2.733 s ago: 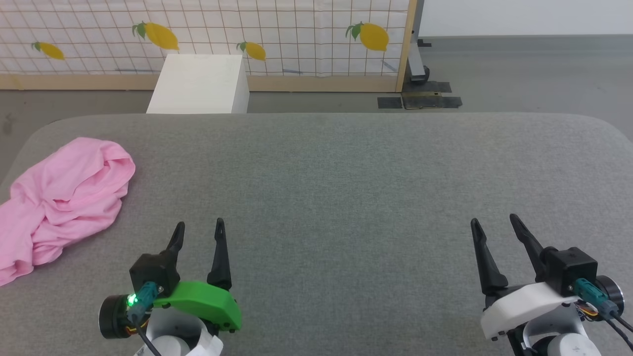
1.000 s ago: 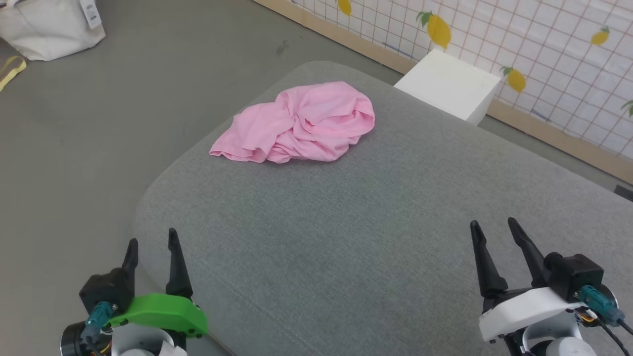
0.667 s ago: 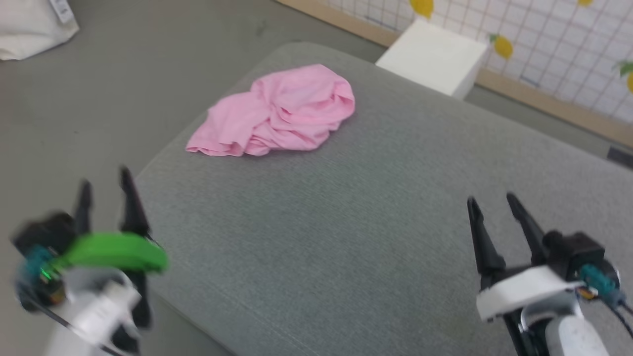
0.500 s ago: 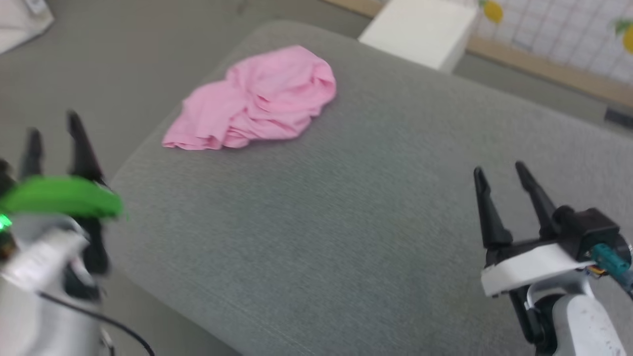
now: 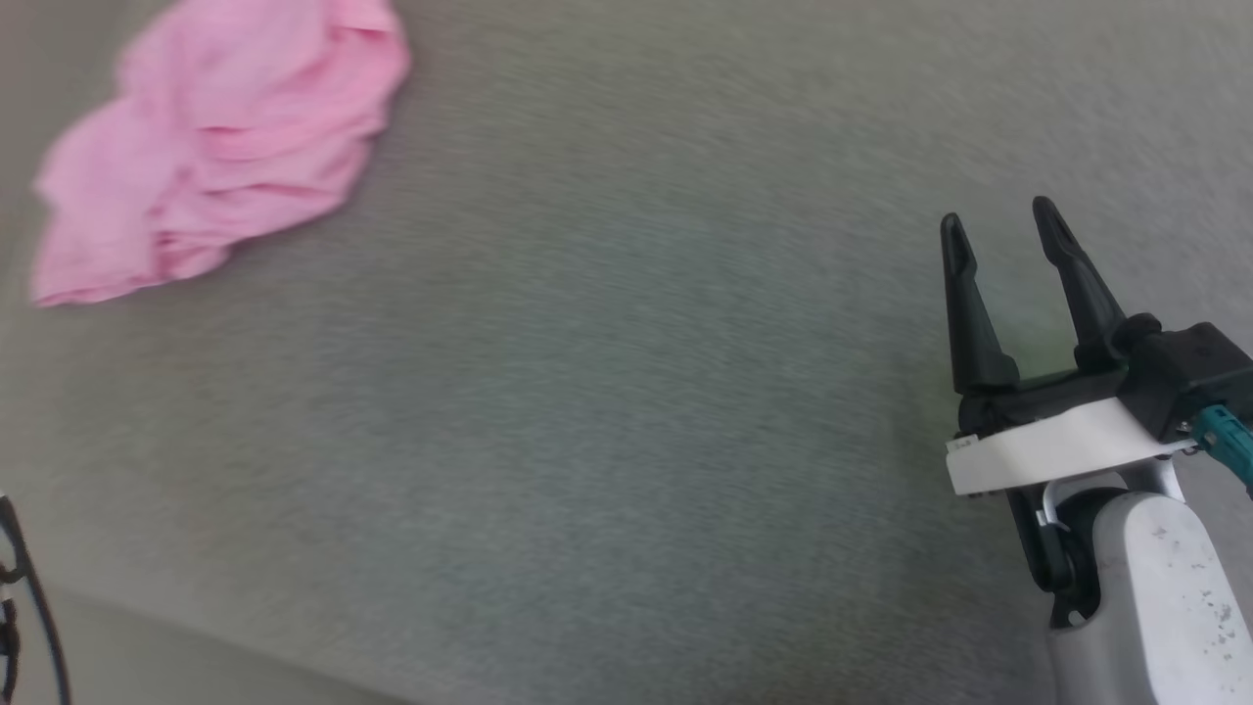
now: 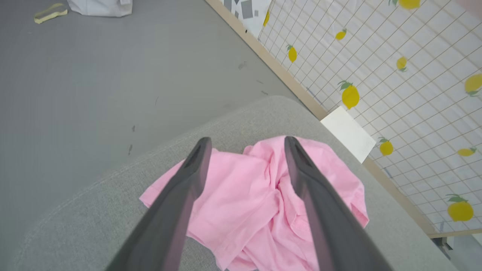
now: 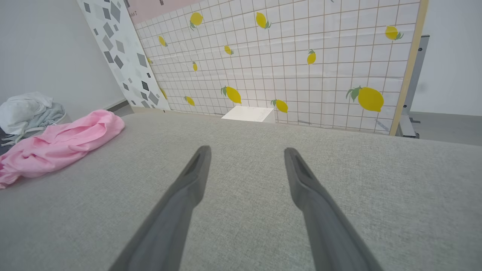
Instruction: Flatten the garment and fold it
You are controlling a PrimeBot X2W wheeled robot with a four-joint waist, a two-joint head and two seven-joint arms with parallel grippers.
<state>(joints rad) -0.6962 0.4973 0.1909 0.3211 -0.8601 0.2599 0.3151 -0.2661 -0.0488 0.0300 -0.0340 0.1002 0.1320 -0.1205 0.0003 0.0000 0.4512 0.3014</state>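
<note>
Crumpled garment ahead of spread left gripper; right gripper well apart.

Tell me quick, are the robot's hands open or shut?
Left gripper: open, holding nothing, pointed at the pink shorts.
Right gripper: open, holding nothing.

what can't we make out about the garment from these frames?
Head view: motion blur smears the garment; the top edge crops it.
Left wrist view: fingers of the left end effector cover parts of it; crumpling hides which edge is which; the gap to the fabric is unclear.
Right wrist view: the left edge cuts off one end.
</note>
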